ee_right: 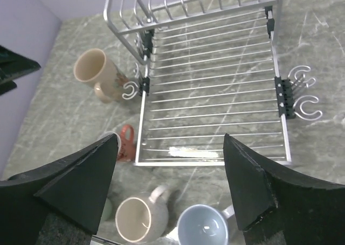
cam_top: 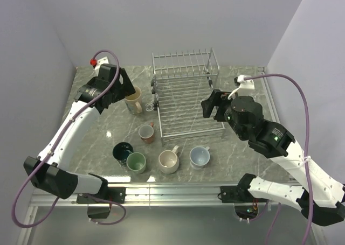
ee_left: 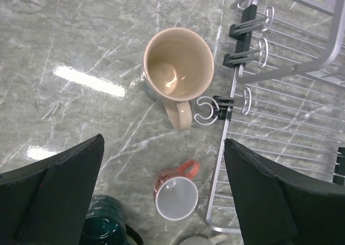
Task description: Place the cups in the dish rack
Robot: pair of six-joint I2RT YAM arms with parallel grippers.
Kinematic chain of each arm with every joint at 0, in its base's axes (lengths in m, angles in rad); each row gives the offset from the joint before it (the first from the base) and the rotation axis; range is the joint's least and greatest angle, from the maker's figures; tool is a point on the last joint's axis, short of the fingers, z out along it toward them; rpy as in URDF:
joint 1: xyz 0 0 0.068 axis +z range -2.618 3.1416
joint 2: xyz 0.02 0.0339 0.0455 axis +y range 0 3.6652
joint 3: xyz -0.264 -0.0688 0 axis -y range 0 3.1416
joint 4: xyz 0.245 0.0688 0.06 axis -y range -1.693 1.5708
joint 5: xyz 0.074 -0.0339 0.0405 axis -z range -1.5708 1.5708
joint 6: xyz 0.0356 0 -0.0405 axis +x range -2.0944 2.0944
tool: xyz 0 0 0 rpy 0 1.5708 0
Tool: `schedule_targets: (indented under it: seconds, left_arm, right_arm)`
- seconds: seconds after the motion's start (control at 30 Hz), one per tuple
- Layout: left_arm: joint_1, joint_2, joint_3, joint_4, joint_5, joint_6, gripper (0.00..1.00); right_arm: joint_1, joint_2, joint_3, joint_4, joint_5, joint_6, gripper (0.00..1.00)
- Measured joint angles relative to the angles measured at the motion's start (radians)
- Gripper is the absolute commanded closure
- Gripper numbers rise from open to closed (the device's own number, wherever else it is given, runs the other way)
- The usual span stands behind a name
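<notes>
Marble tabletop (cam_top: 226, 160), six cups (cam_top: 168, 160) beside dish rack (cam_top: 183, 102)

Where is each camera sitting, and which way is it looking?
Top external: high above and behind the arms, looking down on the table, dish rack and mugs; left arm and right arm show.
Left wrist: on the left arm, looking down at the tall cream mug beside the rack; the open left gripper frames the bottom.
Right wrist: on the right arm, looking down over the rack's grid; the open right gripper frames the bottom.
Shared: both wrist views show the cream mug, reddish-brown mug and rack.
</notes>
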Motion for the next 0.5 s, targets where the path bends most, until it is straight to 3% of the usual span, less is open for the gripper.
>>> schedule_targets:
  seconds: [0.2, 0.5]
  left_arm:
    - [0.022, 0.016, 0.003, 0.013, 0.012, 0.009, 0.01]
    - [0.036, 0.003, -0.085, 0.145, 0.079, 0.153, 0.01]
  right_arm:
    - [-0.002, 0.056, 0.036, -0.023, -0.065, -0.031, 0.13]
    - [-0.032, 0.15, 0.072, -0.021, -0.237, -0.106, 0.12]
